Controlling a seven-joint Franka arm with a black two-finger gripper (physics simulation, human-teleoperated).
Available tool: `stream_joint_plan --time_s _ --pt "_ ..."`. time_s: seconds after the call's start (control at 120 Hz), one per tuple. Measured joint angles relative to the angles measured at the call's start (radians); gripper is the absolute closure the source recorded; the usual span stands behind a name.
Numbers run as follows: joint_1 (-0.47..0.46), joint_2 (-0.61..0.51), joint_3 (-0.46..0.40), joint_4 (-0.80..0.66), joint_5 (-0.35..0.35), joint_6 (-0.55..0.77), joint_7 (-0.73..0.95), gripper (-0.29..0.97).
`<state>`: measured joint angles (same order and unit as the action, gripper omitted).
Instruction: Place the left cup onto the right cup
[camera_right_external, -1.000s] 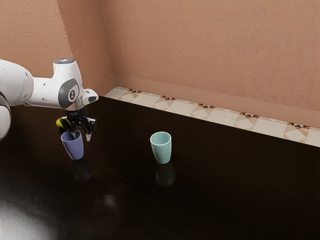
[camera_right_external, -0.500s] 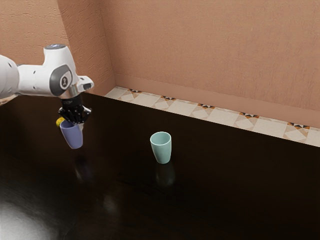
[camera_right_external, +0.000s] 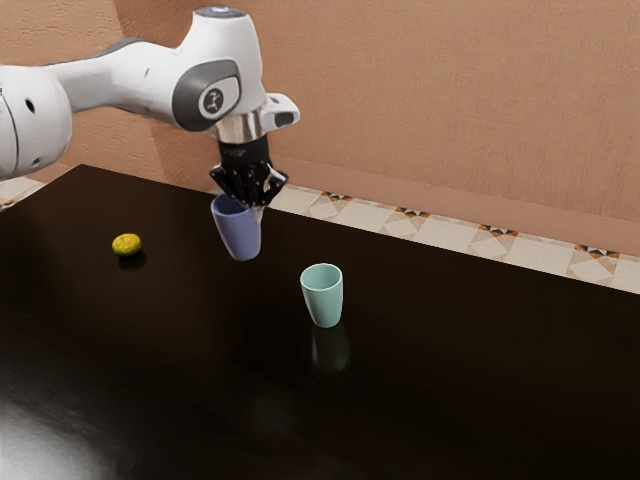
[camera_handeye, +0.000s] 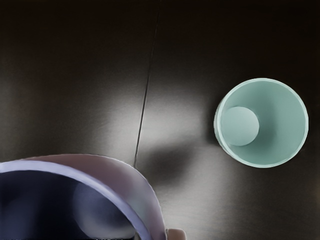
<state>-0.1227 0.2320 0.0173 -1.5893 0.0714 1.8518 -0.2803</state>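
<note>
– Two cups: which one have you got?
– The purple cup. My gripper is clamped on its rim, fingers drawn close with the wall between them. The cup hangs in the air, a little tilted, clear of the table.
– And the other?
– The teal cup stands upright on the table, apart from mine, lower and toward the exterior view's right.
– What step is this?
– The carry, I'd say. The lift is done; the stacking is not yet done.
– What does the next move need?
– Bring the purple cup's base above the teal mouth, level it, then go straight down. Off-centre, the base could catch the rim and tip the teal cup.
– Anything inside them?
– The teal one is empty; my wrist view looks right to its bottom. The purple one looks empty too, though blurred. A yellow lump lies on the table, well apart from both.
</note>
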Motion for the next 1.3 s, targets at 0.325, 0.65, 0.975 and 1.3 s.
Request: stream_joint_plan --time_s 0.325,0.65,0.975,1.3 --pt "-0.016 0.215 -0.104 0.28 -0.008 -0.114 -0.163 0.77" --pt "-0.023 0.381 -0.122 0.471 0.006 -0.153 -0.267 0.77" --pt "-0.022 0.462 -0.117 0.544 0.032 -0.142 -0.292 0.78" --pt "-0.023 0.465 -0.117 0.513 0.01 -0.14 -0.306 0.78"
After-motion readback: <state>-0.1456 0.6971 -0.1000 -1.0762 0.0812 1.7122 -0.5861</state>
